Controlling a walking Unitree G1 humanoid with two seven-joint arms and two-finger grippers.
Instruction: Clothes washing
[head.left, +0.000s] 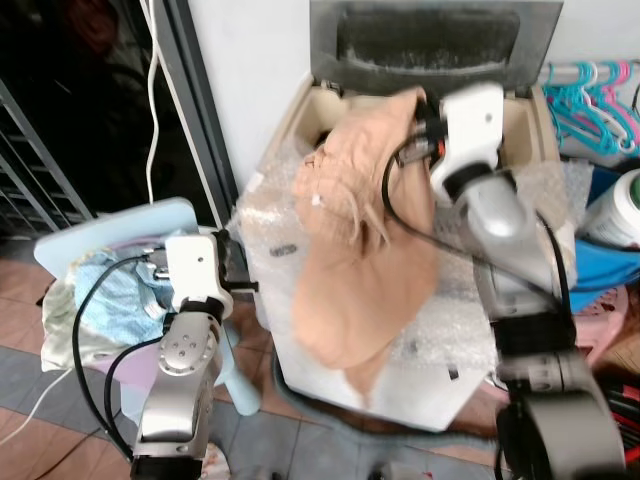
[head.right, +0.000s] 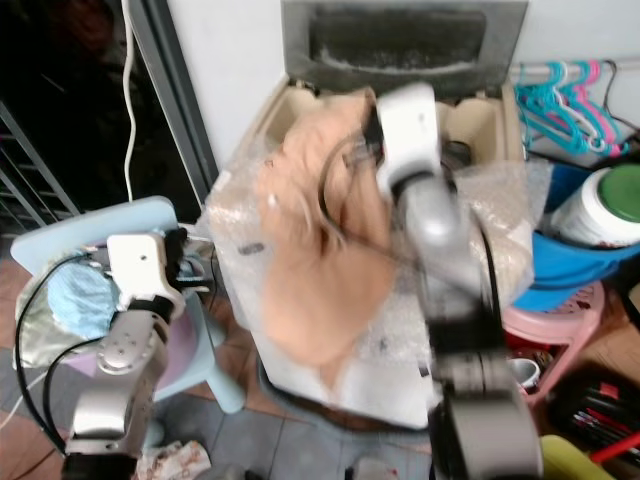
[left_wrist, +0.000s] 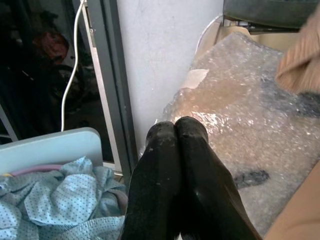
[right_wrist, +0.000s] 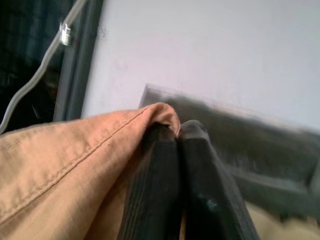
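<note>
Pinching a tan garment (head.left: 362, 240) over the open washing machine (head.left: 300, 130), the right gripper (right_wrist: 179, 131) loads it, while blue clothes (head.left: 120, 295) wait beside the left gripper (left_wrist: 176, 129), pressed together empty.

Washing machine (head.left: 300, 330), lid raised, top wrapped in bubble wrap (head.left: 270, 215); tan garment (head.left: 355, 250) draped over its front edge. Pale blue chair (head.left: 130, 225) beside its left side, bearing blue dotted cloth (head.left: 115, 300) and pale cloth (head.left: 58, 325).
</note>
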